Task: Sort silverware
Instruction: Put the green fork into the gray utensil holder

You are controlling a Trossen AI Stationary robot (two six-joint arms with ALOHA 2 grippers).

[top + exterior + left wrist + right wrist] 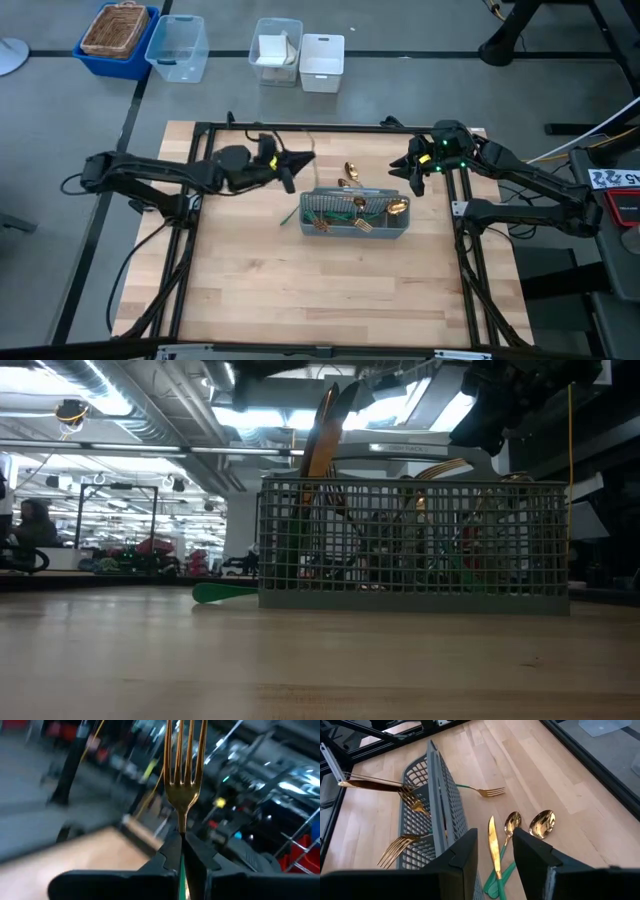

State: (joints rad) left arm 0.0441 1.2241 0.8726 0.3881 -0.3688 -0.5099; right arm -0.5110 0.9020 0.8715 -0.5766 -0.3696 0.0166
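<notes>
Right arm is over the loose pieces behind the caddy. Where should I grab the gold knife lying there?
Take the knife by its teal handle, dropping straight down from above with the open right gripper. It lies flat on the table beside two spoons, so close the fingers across the handle's narrow width, clear of the spoon handles, which cross near its end.

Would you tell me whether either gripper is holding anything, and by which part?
The left gripper is shut on a gold fork, pinching its green handle just below the neck. The right gripper is open and holds nothing.
</notes>
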